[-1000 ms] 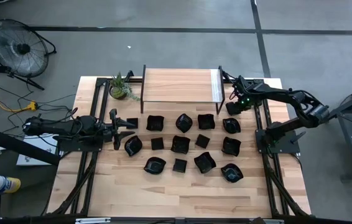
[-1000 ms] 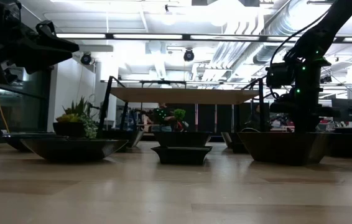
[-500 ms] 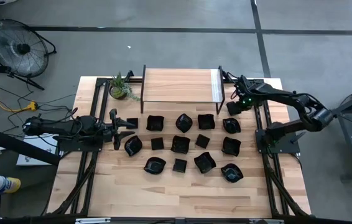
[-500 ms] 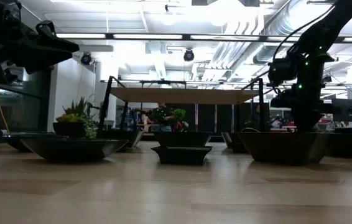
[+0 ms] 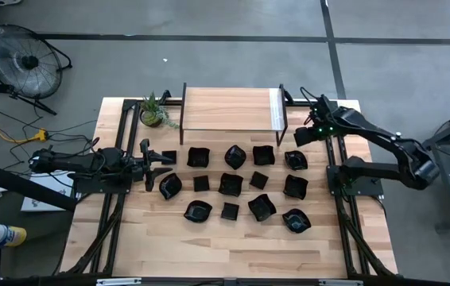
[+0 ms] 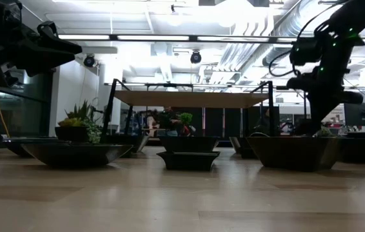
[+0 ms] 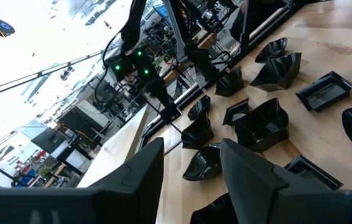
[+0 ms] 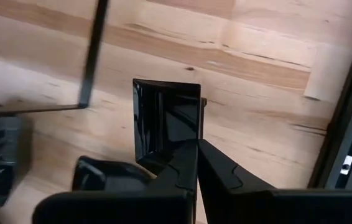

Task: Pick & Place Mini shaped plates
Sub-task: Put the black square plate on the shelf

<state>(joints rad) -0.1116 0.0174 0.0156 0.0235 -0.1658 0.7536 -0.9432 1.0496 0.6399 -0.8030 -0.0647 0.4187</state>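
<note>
Several small glossy black plates point(image 5: 230, 183) lie in rows on the wooden table point(image 5: 233, 246); they also show in the left wrist view point(image 7: 263, 121) and in the low view point(image 6: 187, 160). My right gripper point(image 5: 300, 137) is at the far right, beside the shelf's right leg, shut on a small square black plate point(image 8: 166, 115). My left gripper point(image 5: 147, 164) hovers open and empty at the left end of the rows, its fingers point(image 7: 250, 180) level and pointing toward the table's right. My right gripper pinches the square plate by one rim point(image 8: 175, 148) between its two shut fingers point(image 8: 222, 171). The plate stands tipped on edge beyond the fingertips, its hollow facing the wrist camera. It is above the table and clear of the other plates.
A raised wooden shelf point(image 5: 229, 108) on dark legs point(image 8: 92, 56) stands at the table's far side, with a small potted plant point(image 5: 154, 112) at its left. Dark metal frames run along both table sides. Bare wood lies near the front edge.
My right gripper has risen with the square plate and gone a little toward the table's right edge, while its arm's elbow has swung out to the right.
</note>
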